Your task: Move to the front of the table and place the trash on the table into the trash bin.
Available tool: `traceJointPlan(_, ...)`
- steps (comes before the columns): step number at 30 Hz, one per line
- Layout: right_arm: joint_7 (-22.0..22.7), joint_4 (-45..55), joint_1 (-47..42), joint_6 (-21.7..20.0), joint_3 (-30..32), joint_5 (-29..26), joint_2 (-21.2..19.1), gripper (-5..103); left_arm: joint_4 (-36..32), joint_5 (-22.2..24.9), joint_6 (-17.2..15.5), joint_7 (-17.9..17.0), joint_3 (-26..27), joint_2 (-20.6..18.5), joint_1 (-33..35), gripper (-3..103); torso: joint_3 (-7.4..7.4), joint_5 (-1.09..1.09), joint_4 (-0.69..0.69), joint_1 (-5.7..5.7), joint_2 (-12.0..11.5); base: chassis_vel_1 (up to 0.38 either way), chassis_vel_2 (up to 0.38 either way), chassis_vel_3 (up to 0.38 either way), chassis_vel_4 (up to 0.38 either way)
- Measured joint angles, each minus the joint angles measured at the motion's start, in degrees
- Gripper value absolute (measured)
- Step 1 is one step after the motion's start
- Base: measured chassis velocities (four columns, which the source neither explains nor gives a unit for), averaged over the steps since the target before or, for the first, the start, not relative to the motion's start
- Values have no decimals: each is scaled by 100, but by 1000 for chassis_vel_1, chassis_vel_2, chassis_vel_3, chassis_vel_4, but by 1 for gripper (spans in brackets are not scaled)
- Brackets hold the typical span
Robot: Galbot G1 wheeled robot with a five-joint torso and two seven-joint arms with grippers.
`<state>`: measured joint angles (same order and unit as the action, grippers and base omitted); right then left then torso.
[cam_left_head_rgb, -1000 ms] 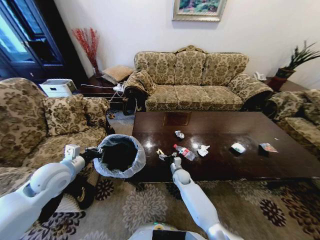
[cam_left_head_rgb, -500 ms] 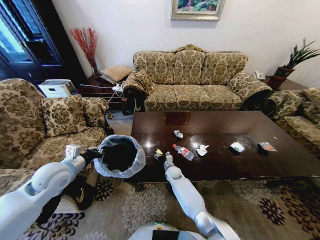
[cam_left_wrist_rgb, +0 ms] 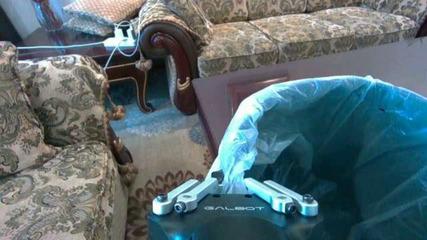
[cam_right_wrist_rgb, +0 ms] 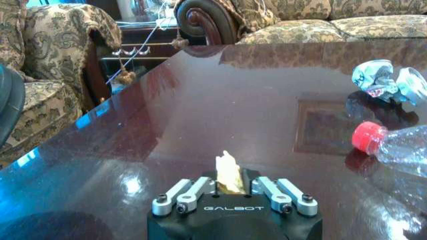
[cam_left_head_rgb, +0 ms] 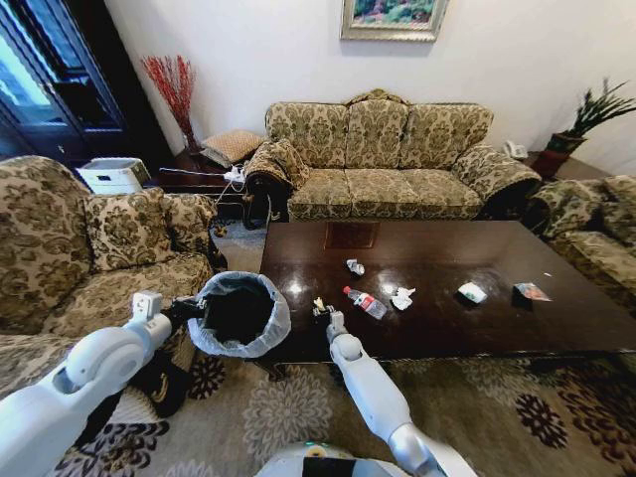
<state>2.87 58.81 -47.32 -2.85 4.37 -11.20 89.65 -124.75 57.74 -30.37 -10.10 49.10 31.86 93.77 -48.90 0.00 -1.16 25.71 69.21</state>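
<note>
The dark glossy table (cam_left_head_rgb: 467, 248) carries the trash: a clear bottle (cam_left_head_rgb: 366, 302) with a red cap, a white tissue (cam_left_head_rgb: 402, 298), a crushed can (cam_left_head_rgb: 356, 266), a white scrap (cam_left_head_rgb: 473, 292) and a colourful wrapper (cam_left_head_rgb: 533, 291). My right gripper (cam_left_head_rgb: 319, 307) hovers over the table's front left part, shut on a yellowish scrap (cam_right_wrist_rgb: 228, 171). The bottle (cam_right_wrist_rgb: 400, 147) and the crushed can (cam_right_wrist_rgb: 385, 82) lie beyond it. My left gripper (cam_left_head_rgb: 189, 308) is shut on the bag-lined rim (cam_left_wrist_rgb: 230, 170) of the trash bin (cam_left_head_rgb: 238, 313), holding it just off the table's left front corner.
A patterned armchair (cam_left_head_rgb: 89, 248) stands close behind the bin on the left. A long sofa (cam_left_head_rgb: 383, 159) runs along the table's far side, and another seat (cam_left_head_rgb: 596, 238) is at the right. Patterned carpet (cam_left_head_rgb: 288, 407) lies in front of the table.
My right gripper has moved down and a little left and closed on the yellowish scrap. The bin has edged slightly closer to the table.
</note>
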Motion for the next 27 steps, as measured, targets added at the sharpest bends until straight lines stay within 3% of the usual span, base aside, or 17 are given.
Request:
traceJointPlan(3,-18,137,-133,36,-14,-84,-72,5,-30,5,2,0,38,-46,20,1,0,1,0,1,0,0,0,0,0)
traceJointPlan(12,4,1402,-659,34,-37,-584,-445,0,-60,60,3,-5,111,-111,63,1,0,1,0,0,0,0,0,0,0)
traceJointPlan(18,-5,3796,-1000,149,-28,-1354,-1202,0,54,576,-27,-169,154,-490,43,1,0,0,0,0,0,0,0,0,0)
traceJointPlan(21,-40,4529,-1031,184,-22,-1433,-1352,0,94,620,-27,-197,153,-565,18,1,0,2,1,1,0,0,0,0,0)
traceJointPlan(22,-98,5276,-1076,188,-53,-1590,-1508,0,114,633,-27,-205,142,-590,8,1,0,1,1,1,0,0,0,0,0)
traceJointPlan(25,-169,5859,-1124,61,-186,-1802,-1664,0,105,637,-28,-211,107,-576,5,1,0,-1,1,1,0,0,0,0,0)
traceJointPlan(27,-315,6427,-1199,-332,-413,-2066,-1787,0,27,636,-27,-228,60,-497,-4,1,0,0,0,0,0,0,0,0,0)
